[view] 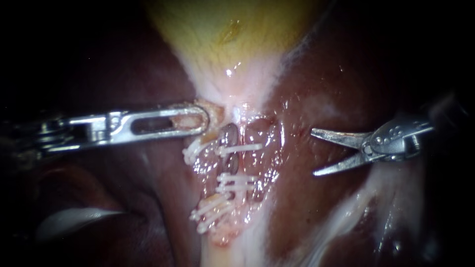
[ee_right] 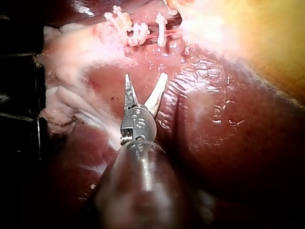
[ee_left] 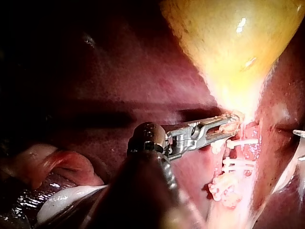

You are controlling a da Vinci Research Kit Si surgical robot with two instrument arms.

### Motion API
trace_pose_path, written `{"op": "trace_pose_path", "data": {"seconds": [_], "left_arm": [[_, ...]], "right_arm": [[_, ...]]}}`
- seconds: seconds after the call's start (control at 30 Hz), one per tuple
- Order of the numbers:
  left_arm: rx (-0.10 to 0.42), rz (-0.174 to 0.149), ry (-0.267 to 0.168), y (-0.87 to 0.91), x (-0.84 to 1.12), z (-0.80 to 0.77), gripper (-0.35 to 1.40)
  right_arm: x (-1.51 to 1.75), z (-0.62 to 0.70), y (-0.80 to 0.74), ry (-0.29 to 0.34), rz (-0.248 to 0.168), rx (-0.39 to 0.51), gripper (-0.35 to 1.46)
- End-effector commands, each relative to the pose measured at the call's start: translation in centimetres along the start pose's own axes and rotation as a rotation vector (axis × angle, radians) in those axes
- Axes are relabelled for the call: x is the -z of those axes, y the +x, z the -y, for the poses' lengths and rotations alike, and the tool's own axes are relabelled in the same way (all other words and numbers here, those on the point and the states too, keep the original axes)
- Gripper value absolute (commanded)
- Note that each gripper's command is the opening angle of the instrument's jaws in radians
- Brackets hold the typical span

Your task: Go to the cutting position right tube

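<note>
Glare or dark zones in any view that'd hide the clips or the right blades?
Endoscope view: clips evenly lit, small glints on the gallbladder, borders black. Left wrist view: glints on gallbladder, far liver dark. Right wrist view: glare washes out the clips; right instrument jaws open, well lit.

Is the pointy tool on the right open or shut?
Open. The right instrument shows its jaws spread in a V, with a clear gap and nothing between them; the right wrist view shows the same.

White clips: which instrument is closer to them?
Left. The left instrument grips tissue right beside the white clips; the right instrument, jaws open, hangs apart over the liver.
</note>
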Motion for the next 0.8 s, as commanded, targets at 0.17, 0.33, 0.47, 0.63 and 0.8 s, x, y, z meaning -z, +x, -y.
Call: {"op": "trace_pose_path", "data": {"seconds": [0.17,0.33,0.47,0.63,0.8], "left_arm": [[-0.017,0.018,0.004,-0.10,0.11,0.16,-0.35],[-0.023,0.022,0.004,-0.11,0.12,0.13,-0.35],[-0.024,0.023,0.002,-0.11,0.13,0.08,-0.35],[-0.024,0.023,0.002,-0.11,0.14,0.08,-0.35],[-0.024,0.023,0.002,-0.11,0.15,0.08,-0.35]], "right_arm": [[-0.01,0.00,0.00,-0.001,0.000,-0.006,1.43],[-0.02,0.01,0.01,0.006,-0.005,-0.018,1.43],[-0.10,0.05,0.03,0.019,-0.015,-0.053,1.43],[-0.29,0.16,0.04,0.048,-0.032,-0.141,1.43],[-0.51,0.26,0.04,0.086,-0.024,-0.204,1.40]]}}
